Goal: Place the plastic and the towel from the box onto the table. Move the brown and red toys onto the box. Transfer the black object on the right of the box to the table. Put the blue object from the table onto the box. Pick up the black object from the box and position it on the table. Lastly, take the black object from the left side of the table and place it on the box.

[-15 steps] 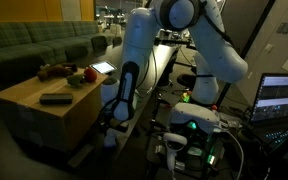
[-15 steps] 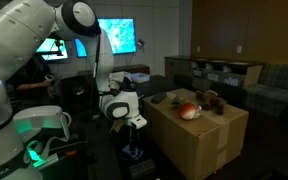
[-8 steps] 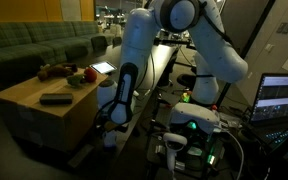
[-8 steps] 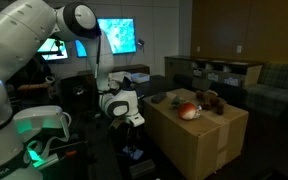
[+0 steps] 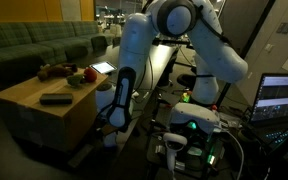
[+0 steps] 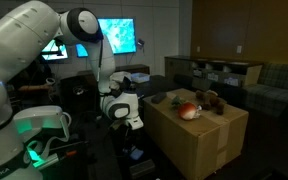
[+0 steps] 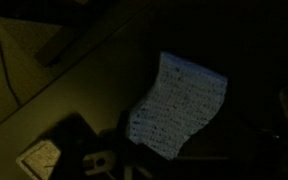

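A red toy (image 6: 188, 111) and a brown toy (image 6: 212, 99) sit on the cardboard box (image 6: 199, 140); how open the fingers (image 6: 133, 122) are, I cannot tell.

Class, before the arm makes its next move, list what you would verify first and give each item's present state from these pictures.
1. Gripper open or shut: cannot tell; it hangs low beside the box, in the dark.
2. Red toy on the box top: ok.
3. Brown toy on the box top, beside the red one: ok.
4. Black object lying flat on the box, apart from the toys: ok.
5. Something in sight of the wrist view: ok, a pale sheet; whether it is the towel, cannot tell.
6. Gripper holding anything: cannot tell.
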`<state>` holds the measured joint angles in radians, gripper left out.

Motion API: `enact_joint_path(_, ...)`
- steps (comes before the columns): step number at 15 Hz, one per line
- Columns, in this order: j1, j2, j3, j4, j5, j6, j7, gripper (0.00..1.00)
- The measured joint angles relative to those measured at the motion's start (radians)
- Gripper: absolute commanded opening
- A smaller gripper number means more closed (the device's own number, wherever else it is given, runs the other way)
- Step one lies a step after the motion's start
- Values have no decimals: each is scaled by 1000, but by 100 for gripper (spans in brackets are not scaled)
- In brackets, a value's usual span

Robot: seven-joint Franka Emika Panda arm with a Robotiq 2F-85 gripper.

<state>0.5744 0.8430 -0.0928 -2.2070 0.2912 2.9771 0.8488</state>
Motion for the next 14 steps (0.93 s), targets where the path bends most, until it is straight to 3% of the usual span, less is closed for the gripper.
enact_joint_path(14,-26,66,-4,47,0,-5,94,100)
